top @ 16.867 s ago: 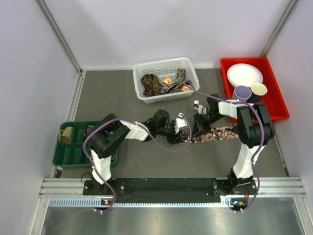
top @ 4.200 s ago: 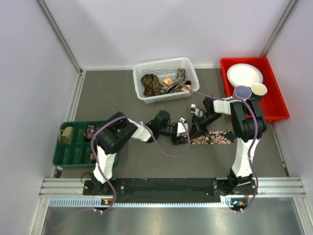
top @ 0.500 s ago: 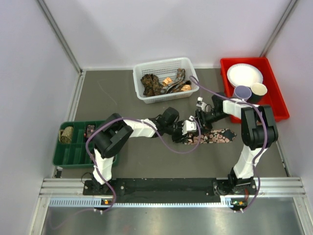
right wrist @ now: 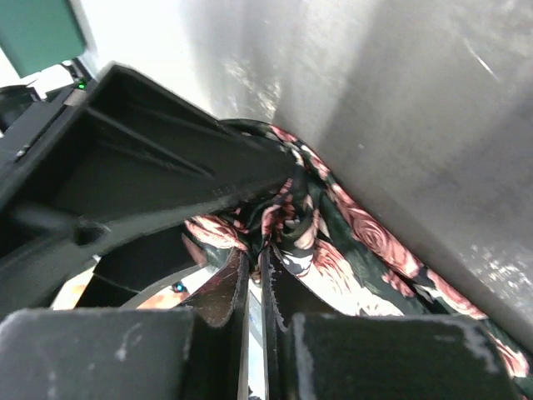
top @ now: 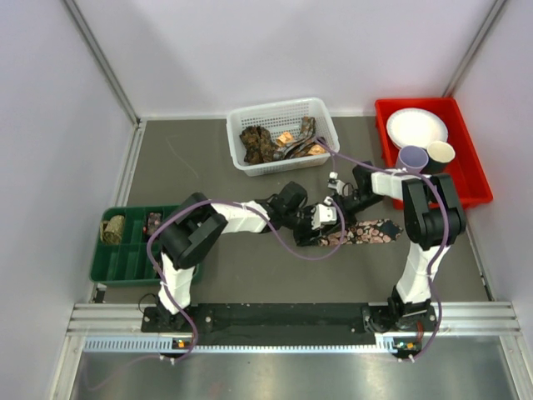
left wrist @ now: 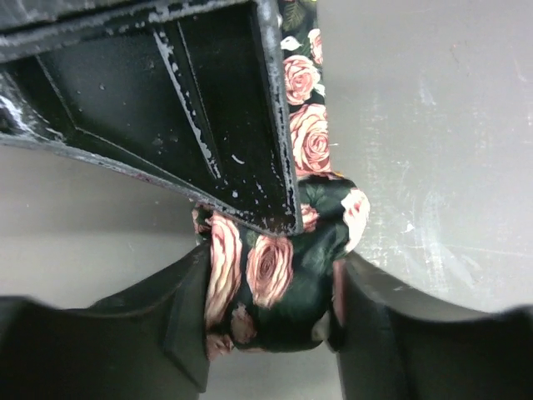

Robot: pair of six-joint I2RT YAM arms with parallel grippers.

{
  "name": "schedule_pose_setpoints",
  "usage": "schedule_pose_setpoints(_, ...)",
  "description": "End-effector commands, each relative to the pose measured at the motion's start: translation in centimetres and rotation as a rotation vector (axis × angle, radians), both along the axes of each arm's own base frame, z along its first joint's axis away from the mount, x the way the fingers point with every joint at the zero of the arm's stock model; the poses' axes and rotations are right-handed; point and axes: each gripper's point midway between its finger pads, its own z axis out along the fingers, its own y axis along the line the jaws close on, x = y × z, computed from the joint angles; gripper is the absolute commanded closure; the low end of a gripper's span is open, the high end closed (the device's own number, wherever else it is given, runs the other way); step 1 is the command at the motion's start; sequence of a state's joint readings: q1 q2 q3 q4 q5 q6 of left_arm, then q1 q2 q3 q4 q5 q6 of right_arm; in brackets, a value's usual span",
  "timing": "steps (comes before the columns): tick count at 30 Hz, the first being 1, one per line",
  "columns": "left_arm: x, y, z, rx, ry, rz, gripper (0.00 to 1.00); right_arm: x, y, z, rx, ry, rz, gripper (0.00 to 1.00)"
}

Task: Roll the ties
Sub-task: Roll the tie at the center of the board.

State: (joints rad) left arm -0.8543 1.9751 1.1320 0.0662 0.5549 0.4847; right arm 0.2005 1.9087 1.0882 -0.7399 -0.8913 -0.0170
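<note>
Clutter rings the work: a white mesh basket point(top: 250, 117) of loose ties point(top: 260, 143) behind the arms, a red tray point(top: 468, 182) with a plate point(top: 416, 127) and cups point(top: 412, 157) far right, and a green tray point(top: 125, 260) with a rolled coil point(top: 113, 229) far left. Between the trays the rose tie point(top: 371, 232) lies flat, its wound end hidden from above by both arms. The wrist views show more — the left gripper point(left wrist: 271, 279) is open around the coil's sides, and the right gripper point(right wrist: 254, 258) has its fingers nearly together, nipping the core.
</note>
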Motion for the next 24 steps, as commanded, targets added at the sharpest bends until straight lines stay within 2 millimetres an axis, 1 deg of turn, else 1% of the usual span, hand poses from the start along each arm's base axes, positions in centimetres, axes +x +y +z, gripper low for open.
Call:
schedule_pose_setpoints(1,-4.0,5.6,-7.2,0.199,0.218,0.052,0.34,1.3,-3.3,-4.1,-0.259,-0.087,0.023,1.00)
schedule_pose_setpoints(2,-3.0,4.3,-6.0,0.104,0.180,0.039,0.24,1.4,-3.5,-4.2,-0.274,-0.091,0.020,1.00)
schedule_pose_setpoints(3,-2.8,3.9,-5.6,0.060,0.175,0.035,0.19,1.7,-3.8,-4.3,-0.303,-0.102,0.018,1.00)
schedule_pose_setpoints(4,-2.6,4.2,-5.7,0.031,0.183,0.041,0.17,1.9,-4.0,-4.5,-0.319,-0.103,0.015,1.00)
schedule_pose_setpoints(5,-2.5,3.6,-5.1,-0.020,0.197,0.043,0.16,1.9,-4.2,-4.7,-0.332,-0.102,0.013,1.00)
schedule_pose_setpoints(6,-1.5,2.8,-4.1,-0.091,0.161,0.044,0.15,2.0,-4.5,-4.9,-0.353,-0.103,0.011,1.00)
schedule_pose_setpoints(7,-1.1,2.6,-4.1,-0.124,0.156,0.048,0.16,2.0,-4.5,-5.1,-0.365,-0.101,0.012,1.00)
schedule_pose_setpoints(8,-1.2,2.3,-3.8,-0.157,0.169,0.041,0.15,2.0,-4.6,-5.2,-0.369,-0.101,0.012,1.00)
schedule_pose_setpoints(9,-0.7,1.6,-3.0,-0.213,0.135,0.022,0.16,2.0,-4.6,-5.3,-0.389,-0.103,0.014,1.00)
schedule_pose_setpoints(11,-1.2,1.1,-3.0,-0.251,0.162,-0.004,0.17,2.3,-4.6,-5.3,-0.417,-0.118,0.018,1.00)
schedule_pose_setpoints(12,-0.9,0.4,-2.1,-0.301,0.141,-0.018,0.19,2.6,-4.6,-5.3,-0.447,-0.139,0.023,1.00)
schedule_pose_setpoints(13,-1.2,0.3,-2.5,-0.307,0.171,-0.013,0.19,2.8,-4.6,-5.3,-0.462,-0.157,0.028,1.00)
schedule_pose_setpoints(17,-2.2,-0.7,-2.5,-0.370,0.202,-0.037,0.23,3.4,-4.7,-5.5,-0.525,-0.165,0.000,1.00)
schedule_pose_setpoints(18,-2.9,-0.7,-2.8,-0.370,0.210,-0.044,0.23,3.5,-4.6,-5.6,-0.543,-0.168,-0.008,1.00)
schedule_pose_setpoints(20,-2.9,-1.1,-2.6,-0.403,0.194,-0.045,0.22,3.8,-4.7,-5.7,-0.558,-0.176,-0.018,1.00)
schedule_pose_setpoints(22,-2.9,-1.2,-3.1,-0.410,0.215,-0.022,0.22,3.9,-4.6,-5.9,-0.573,-0.175,-0.024,1.00)
schedule_pose_setpoints(24,-2.5,-1.6,-2.8,-0.434,0.212,-0.008,0.26,4.0,-4.6,-6.1,-0.579,-0.171,-0.032,1.00)
